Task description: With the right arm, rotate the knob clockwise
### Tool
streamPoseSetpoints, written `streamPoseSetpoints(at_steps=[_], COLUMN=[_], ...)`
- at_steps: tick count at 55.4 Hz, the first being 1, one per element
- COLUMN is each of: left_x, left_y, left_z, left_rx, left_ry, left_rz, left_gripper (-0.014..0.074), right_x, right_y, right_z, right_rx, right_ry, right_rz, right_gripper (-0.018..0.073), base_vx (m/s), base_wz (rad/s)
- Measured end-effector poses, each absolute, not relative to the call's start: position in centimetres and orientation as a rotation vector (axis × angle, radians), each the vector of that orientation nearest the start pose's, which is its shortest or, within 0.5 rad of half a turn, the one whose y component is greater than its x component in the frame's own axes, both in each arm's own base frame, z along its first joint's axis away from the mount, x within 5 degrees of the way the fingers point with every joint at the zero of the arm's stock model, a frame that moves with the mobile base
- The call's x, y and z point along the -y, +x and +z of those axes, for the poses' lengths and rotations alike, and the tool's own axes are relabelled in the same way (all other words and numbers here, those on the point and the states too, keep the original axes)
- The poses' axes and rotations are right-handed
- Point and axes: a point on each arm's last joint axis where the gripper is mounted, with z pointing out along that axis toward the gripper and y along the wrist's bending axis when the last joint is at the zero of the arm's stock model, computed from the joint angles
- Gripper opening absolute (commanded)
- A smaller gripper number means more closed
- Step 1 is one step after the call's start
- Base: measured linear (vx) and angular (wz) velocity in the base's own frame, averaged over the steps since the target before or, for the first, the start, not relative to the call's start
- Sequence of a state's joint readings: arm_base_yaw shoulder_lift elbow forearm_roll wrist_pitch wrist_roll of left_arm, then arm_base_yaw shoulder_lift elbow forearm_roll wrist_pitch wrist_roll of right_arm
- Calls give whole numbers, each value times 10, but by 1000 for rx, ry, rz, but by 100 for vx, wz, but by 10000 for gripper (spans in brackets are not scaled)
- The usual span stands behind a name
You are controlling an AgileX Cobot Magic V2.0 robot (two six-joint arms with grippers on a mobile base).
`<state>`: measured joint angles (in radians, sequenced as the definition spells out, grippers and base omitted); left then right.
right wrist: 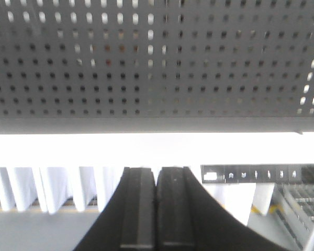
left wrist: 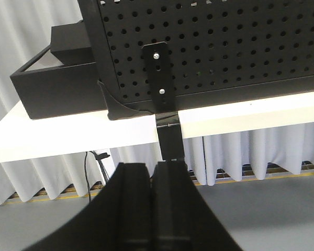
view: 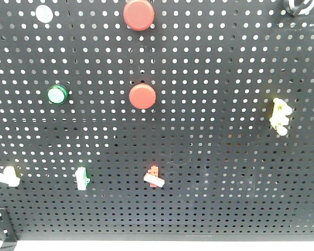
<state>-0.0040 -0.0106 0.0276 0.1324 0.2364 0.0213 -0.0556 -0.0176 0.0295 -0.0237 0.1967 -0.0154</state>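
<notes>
Only our front view shows the upper pegboard (view: 209,172) face: two red buttons (view: 142,96), with the yellow knob (view: 280,116) at its right edge. Our wrist views show the left fingers (left wrist: 150,209) and right fingers (right wrist: 156,209) pressed together below the bench (left wrist: 240,112), holding nothing.

Knobs on the upright black pegboard (view: 214,172), as I see them from the front. Low row, left to right: white knob (view: 8,177), green knob (view: 82,178), red knob (view: 154,178), each with a small handle. The yellow knob (view: 280,116) sits higher, far right, its handle near vertical. I cannot tell which is the target.
</notes>
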Motion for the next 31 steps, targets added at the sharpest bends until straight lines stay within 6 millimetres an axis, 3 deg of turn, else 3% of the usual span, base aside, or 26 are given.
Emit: streamPoseSetpoints(at_steps=[31], left_x=[-3], left_y=[56], left_z=[183], left_rx=[-1733], left_ry=[111], left_rz=[134], left_gripper=[-6], right_x=[4], right_y=[55], right_z=[186], right_rx=[-1700], right_ry=[19], right_rz=[-74], right_gripper=[-8], base_vx=[0], base_wz=[0])
